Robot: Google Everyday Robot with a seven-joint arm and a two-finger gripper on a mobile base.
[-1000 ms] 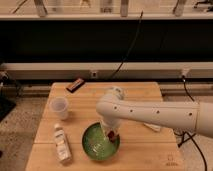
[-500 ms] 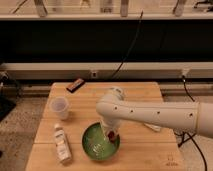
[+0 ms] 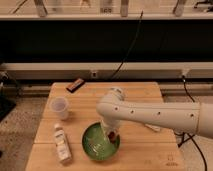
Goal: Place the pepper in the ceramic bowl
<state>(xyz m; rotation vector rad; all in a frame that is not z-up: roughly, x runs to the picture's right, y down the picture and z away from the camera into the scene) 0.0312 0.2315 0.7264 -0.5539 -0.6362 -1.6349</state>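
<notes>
My jaws (image 3: 111,134) hang low over the right inner rim of the ceramic bowl (image 3: 98,145), and I cannot tell whether they are parted or clamped. The pepper (image 3: 113,135) shows as a small dark-red spot right at the jaws, just above the bowl's edge. I judge it light, a little soft and smooth-skinned, so a gentle pinch across its widest middle suits it. To the left of the jaws stand a plastic cup (image 3: 59,107) and a bottle (image 3: 62,144) on the tabletop (image 3: 140,100).
</notes>
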